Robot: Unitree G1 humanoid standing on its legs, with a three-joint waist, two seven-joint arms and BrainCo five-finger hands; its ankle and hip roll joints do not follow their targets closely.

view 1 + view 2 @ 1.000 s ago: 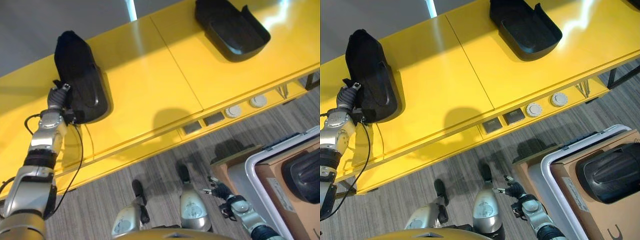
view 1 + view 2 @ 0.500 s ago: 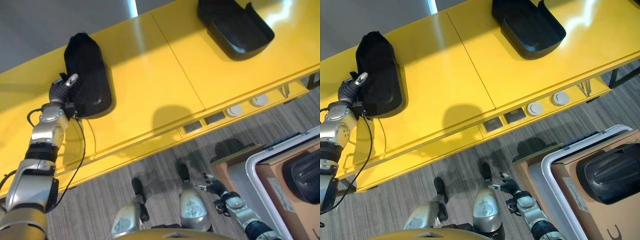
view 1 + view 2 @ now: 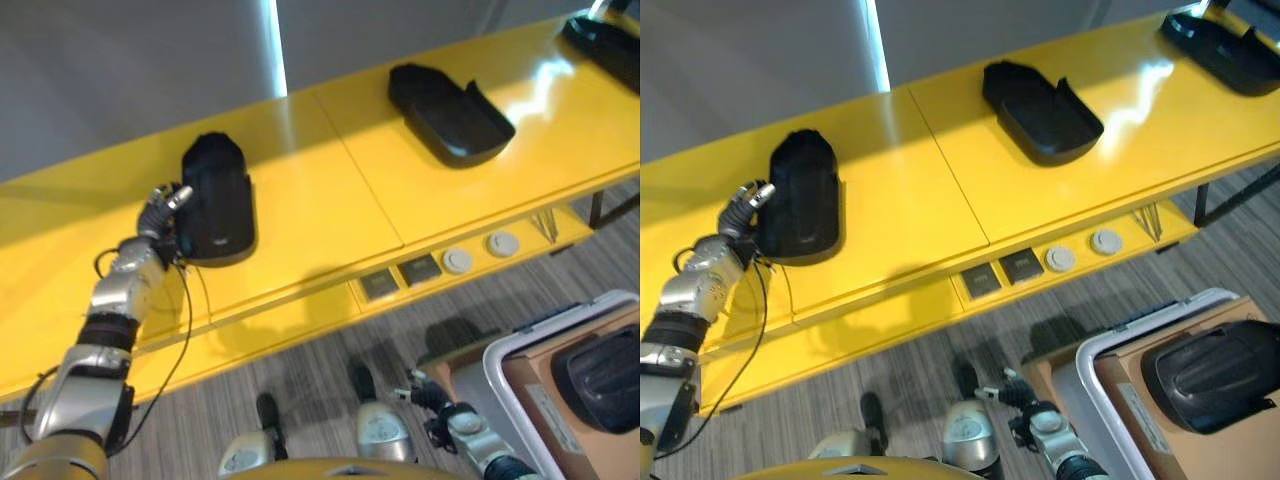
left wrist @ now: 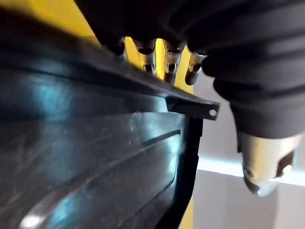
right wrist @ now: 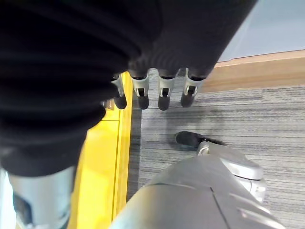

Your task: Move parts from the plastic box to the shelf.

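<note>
Black moulded plastic part (image 3: 215, 198) lying flat on the long yellow shelf (image 3: 310, 180), toward its left end; rounded at the far end, squared at the near end, with a raised rim around a shallow glossy hollow. Left hand (image 3: 163, 205) up against the part's left edge, fingers (image 4: 151, 56) reaching behind the rim and thumb (image 4: 265, 160) standing clear on the near side, apart from the part; grip loose and open rather than clamped. Close up from the left wrist: dark shiny inner surface, a thin lip with a small hole at its corner, yellow shelf showing past it.

Second black part (image 3: 447, 110), tray-like with an upturned wall, further right on the same shelf, well apart from the first. Third dark part (image 3: 1215, 42) at the shelf's far right end. Round knobs (image 3: 479, 252) and square sockets (image 3: 399, 277) on the lower shelf beneath.

Right hand (image 3: 422, 395) low by the floor, just left of the plastic box (image 3: 1110, 360), holding nothing, fingers (image 5: 162, 93) relaxed and spread. Another black part (image 3: 1210, 375) lying inside the box on brown cardboard (image 3: 1160, 450). Grey striped carpet (image 3: 320, 350) below.
</note>
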